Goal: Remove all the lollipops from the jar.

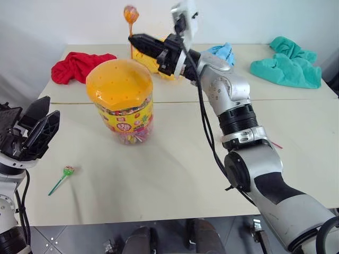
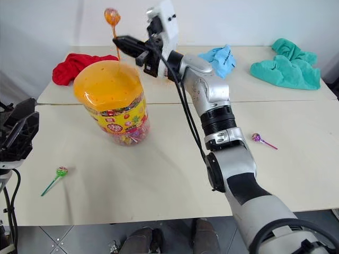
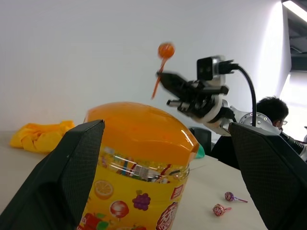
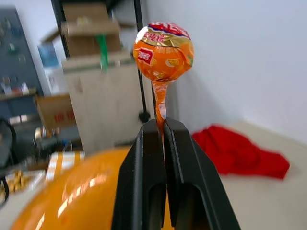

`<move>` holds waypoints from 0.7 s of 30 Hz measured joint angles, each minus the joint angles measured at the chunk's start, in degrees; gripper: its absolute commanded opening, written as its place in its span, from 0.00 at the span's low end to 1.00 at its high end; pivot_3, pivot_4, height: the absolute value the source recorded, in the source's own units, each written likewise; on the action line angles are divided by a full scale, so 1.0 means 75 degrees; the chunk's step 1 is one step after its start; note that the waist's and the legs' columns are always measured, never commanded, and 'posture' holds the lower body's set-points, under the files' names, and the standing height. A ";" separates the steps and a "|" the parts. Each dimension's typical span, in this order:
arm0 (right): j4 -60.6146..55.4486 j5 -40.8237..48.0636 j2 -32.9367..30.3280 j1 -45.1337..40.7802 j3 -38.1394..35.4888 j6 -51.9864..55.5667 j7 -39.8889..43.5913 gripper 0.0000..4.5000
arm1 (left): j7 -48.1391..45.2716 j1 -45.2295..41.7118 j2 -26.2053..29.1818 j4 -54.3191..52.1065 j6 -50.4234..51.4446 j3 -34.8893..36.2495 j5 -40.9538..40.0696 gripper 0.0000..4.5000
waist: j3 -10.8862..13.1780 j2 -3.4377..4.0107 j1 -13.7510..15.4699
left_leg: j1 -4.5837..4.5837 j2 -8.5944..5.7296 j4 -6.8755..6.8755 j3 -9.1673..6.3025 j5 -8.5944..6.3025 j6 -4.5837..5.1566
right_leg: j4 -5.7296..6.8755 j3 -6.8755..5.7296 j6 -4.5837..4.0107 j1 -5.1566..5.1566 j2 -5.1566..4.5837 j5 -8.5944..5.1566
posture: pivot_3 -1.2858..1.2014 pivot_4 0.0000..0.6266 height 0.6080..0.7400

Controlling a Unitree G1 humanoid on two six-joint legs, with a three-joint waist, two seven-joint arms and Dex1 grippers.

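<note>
Right pincer (image 4: 160,125) clenched on the orange lollipop (image 4: 163,51), above the orange-lidded jar (image 1: 121,99). Left pincer (image 1: 36,127) released at nine o'clock. Pale worktop (image 1: 175,174); white wall.

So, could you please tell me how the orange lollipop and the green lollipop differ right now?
The orange lollipop is up in the air above the jar, while the green lollipop lies flat on the table. The orange one stands head-up, its stick pinched in the shut right claw; the green one is held by nothing, near the open left claw. Both are out of the jar.
</note>
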 measured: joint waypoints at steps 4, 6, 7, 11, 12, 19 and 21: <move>-0.0767 0.0301 -0.0973 0.0277 -0.0293 -0.0195 0.0514 0.01 | -0.0082 -0.0108 0.0055 -0.0088 0.0010 -0.0087 -0.0017 0.98 | -0.0005 -0.0008 0.0011 | 0.0003 -0.0007 0.0000 -0.0011 -0.0004 0.0006 | -0.0001 0.0002 0.0000 0.0010 -0.0005 0.0000 | 0.52 0.24 1.00; -0.0986 0.0200 -0.1750 0.0637 -0.0178 0.0101 0.0786 0.01 | -0.0164 -0.0082 0.0118 -0.0190 0.0066 -0.0151 -0.0034 0.98 | -0.0006 -0.0010 0.0017 | 0.0003 -0.0009 0.0000 -0.0009 -0.0004 0.0006 | -0.0005 0.0003 0.0000 0.0011 -0.0007 0.0000 | 0.52 0.24 1.00; -0.1082 0.0042 -0.2270 0.0846 0.0039 0.0381 0.0995 0.01 | -0.0269 -0.0027 0.0227 -0.0301 0.0103 -0.0263 -0.0007 0.98 | -0.0006 -0.0010 0.0028 | 0.0002 -0.0009 0.0000 -0.0007 -0.0004 0.0006 | -0.0008 0.0003 0.0001 0.0011 -0.0008 0.0000 | 0.52 0.24 1.00; -0.1603 -0.0985 -0.4787 0.1933 0.1104 0.1080 0.2246 0.01 | -0.1174 0.0669 0.1047 -0.0985 0.0329 -0.0885 0.0348 0.98 | 0.0003 0.0006 0.0095 | 0.0003 -0.0007 -0.0017 0.0014 -0.0004 0.0006 | -0.0037 0.0005 0.0002 0.0006 -0.0005 -0.0001 | 0.52 0.24 1.00; -0.1685 -0.1146 -0.5204 0.2171 0.1217 0.1085 0.2523 0.01 | -0.1353 0.0789 0.1168 -0.1073 0.0339 -0.1005 0.0458 0.98 | 0.0008 0.0014 0.0118 | 0.0002 -0.0007 -0.0017 0.0022 -0.0004 0.0006 | -0.0047 0.0006 0.0004 0.0005 -0.0005 -0.0002 | 0.52 0.24 1.00; -0.1411 -0.2798 -0.7454 0.4288 0.1988 -0.0012 0.3422 0.01 | -0.2091 0.0739 0.1389 -0.1259 -0.0032 -0.1861 0.1271 0.98 | 0.0013 0.0023 0.0147 | 0.0025 0.0009 -0.0012 0.0080 0.0001 0.0003 | -0.0059 0.0033 0.0001 0.0010 0.0002 -0.0003 | 0.52 0.24 1.00; -0.1087 -0.2962 -0.7456 0.4694 0.1996 -0.0367 0.3419 0.01 | -0.2280 0.0745 0.1391 -0.1240 -0.0123 -0.2073 0.1484 0.98 | 0.0016 0.0029 0.0111 | 0.0030 0.0012 -0.0012 0.0098 0.0001 0.0003 | -0.0057 0.0042 0.0001 0.0005 0.0003 -0.0003 | 0.52 0.24 1.00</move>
